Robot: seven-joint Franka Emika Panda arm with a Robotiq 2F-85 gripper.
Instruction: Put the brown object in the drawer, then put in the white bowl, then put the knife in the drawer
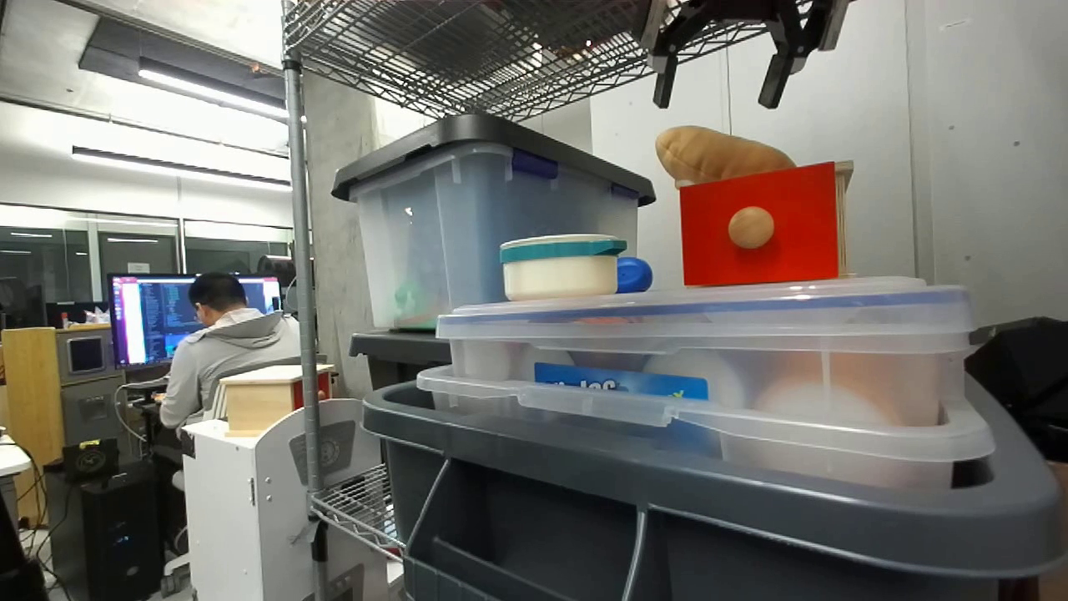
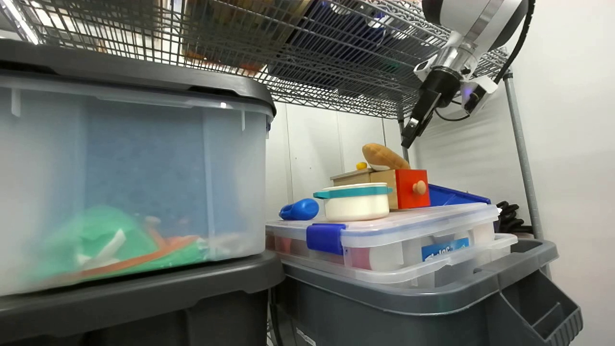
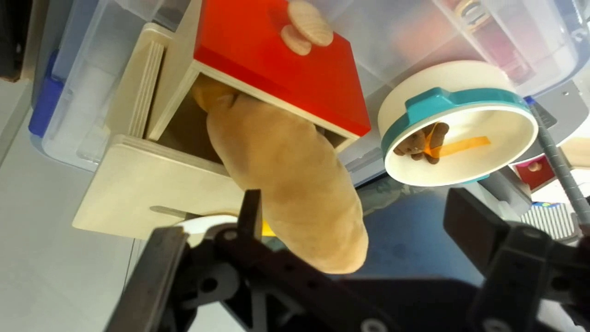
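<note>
On the clear plastic lid [image 1: 884, 305], left to right in an exterior view: one teal-banded white bowl [image 1: 561, 277]; one blue object [image 1: 636, 274], partly behind the bowl; one brown bun [image 1: 724, 155], one end inside one pulled-out red drawer [image 1: 801, 238], the other sticking out; one wooden knob [image 1: 751, 227] on its front. Above: one gripper [image 1: 716, 104], two fingers spread, apart from the bun.

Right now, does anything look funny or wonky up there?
Yes, the brown lump is tilted: one end sits in the open red-fronted drawer, the rest slants up out of it. That looks odd because the lump would probably stop the drawer shutting.
</note>
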